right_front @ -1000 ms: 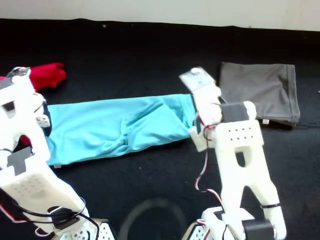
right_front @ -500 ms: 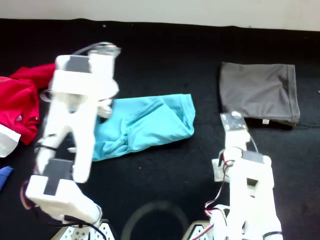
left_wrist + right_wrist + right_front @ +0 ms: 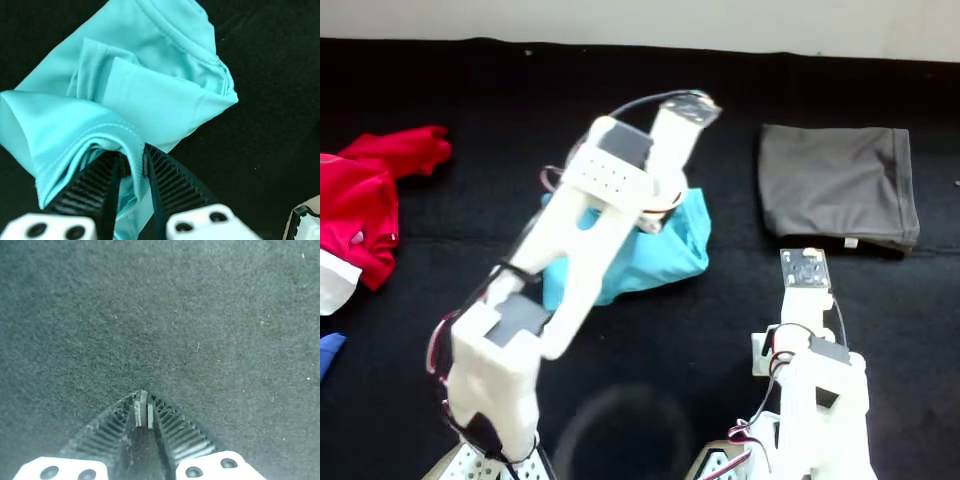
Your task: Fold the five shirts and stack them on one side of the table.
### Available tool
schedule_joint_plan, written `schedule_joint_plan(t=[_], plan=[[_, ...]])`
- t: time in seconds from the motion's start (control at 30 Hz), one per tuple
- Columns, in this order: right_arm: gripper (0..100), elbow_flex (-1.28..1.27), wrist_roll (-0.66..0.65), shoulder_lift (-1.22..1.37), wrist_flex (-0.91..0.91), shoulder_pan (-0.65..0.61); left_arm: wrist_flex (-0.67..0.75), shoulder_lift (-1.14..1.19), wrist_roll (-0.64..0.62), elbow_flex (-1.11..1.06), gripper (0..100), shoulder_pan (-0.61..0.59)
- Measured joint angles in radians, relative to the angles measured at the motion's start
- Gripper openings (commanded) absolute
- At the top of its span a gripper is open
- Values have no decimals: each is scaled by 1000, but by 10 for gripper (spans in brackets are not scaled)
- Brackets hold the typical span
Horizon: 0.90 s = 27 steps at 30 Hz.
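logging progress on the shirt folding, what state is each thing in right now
teal shirt: half folded, one edge pinched and lifted over the rest
grey shirt: folded, lying flat
red shirt: crumpled, not folded
left gripper: shut on the teal shirt's edge
right gripper: shut, empty, above the bare table

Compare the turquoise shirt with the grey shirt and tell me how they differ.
Colour: the turquoise shirt is blue-green, the grey shirt dull grey. Shape: the grey shirt lies flat as a neat folded rectangle; the turquoise shirt is bunched and doubled over. Handling: the left arm's jaws are shut on a fold of the turquoise shirt; nothing touches the grey shirt. Both rest on the black table.
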State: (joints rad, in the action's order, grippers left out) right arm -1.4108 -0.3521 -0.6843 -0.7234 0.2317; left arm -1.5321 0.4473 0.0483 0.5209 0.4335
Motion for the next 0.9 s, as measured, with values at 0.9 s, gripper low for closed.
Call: schedule_joint_plan(t=[0.9], plan=[[5, -2, 0, -2, 6, 0, -218, 422, -31, 829, 10, 40]])
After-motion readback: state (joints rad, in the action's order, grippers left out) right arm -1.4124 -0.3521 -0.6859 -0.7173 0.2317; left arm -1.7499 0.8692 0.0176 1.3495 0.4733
